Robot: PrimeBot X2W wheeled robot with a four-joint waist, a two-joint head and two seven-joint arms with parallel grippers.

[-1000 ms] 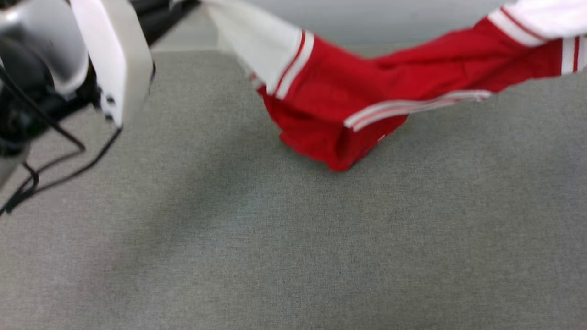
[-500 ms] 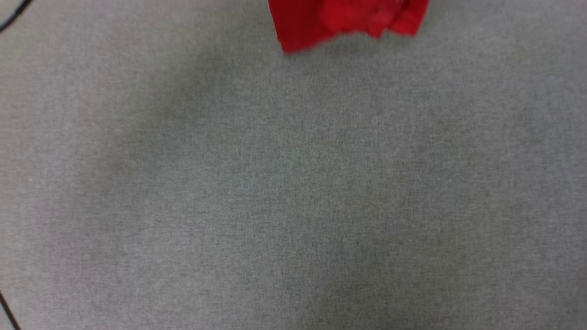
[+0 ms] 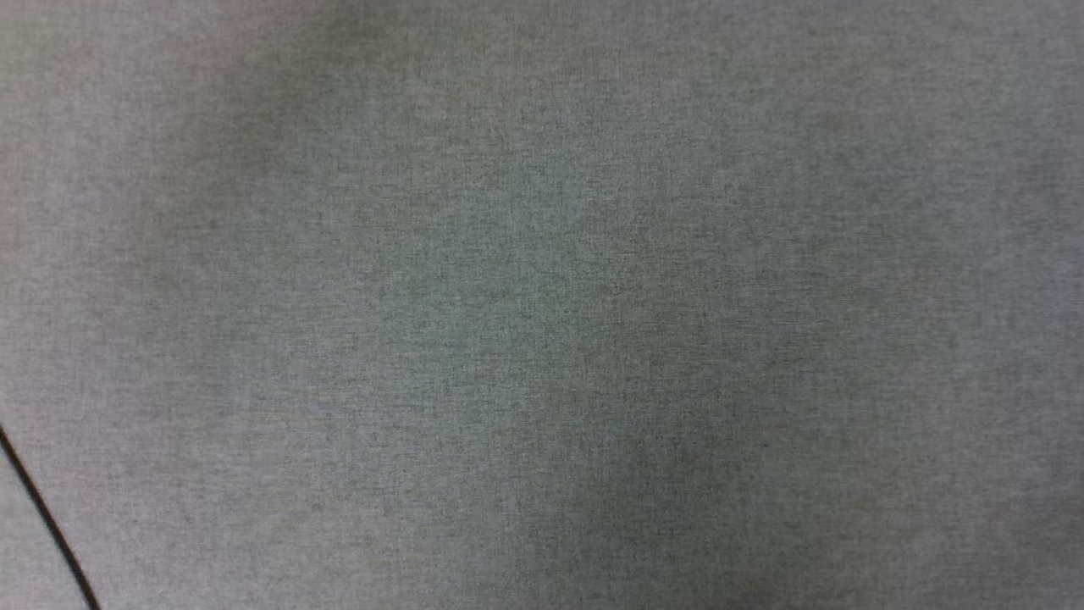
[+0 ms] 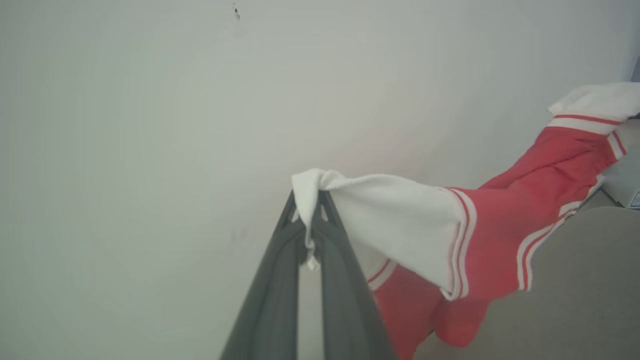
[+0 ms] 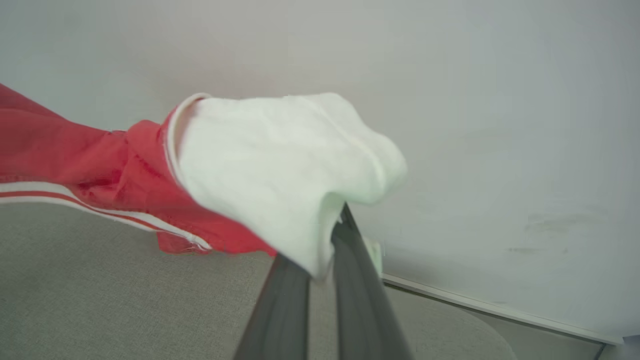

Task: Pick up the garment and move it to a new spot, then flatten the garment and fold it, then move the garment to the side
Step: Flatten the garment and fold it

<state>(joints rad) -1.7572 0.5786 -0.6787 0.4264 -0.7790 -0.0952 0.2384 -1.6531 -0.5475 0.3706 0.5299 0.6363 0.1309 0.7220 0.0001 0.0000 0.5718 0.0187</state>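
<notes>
Grey woven surface [image 3: 542,305] is spreading across the head view, with a thin black cable [image 3: 42,517] crossing its lower left corner. Above that surface, the left gripper [image 4: 308,200] is pinching one white sleeve of the garment [image 4: 500,235], jaws closed tight, and the right gripper [image 5: 337,225] is clamping the other sleeve likewise. The red body is sagging toward the surface, before a pale wall [image 4: 150,125]

Long dark grey matte fingers [image 4: 270,310], tapering to narrow tips, on left gripper [image 4: 307,215]; same pair on right gripper [image 5: 325,240].
</notes>
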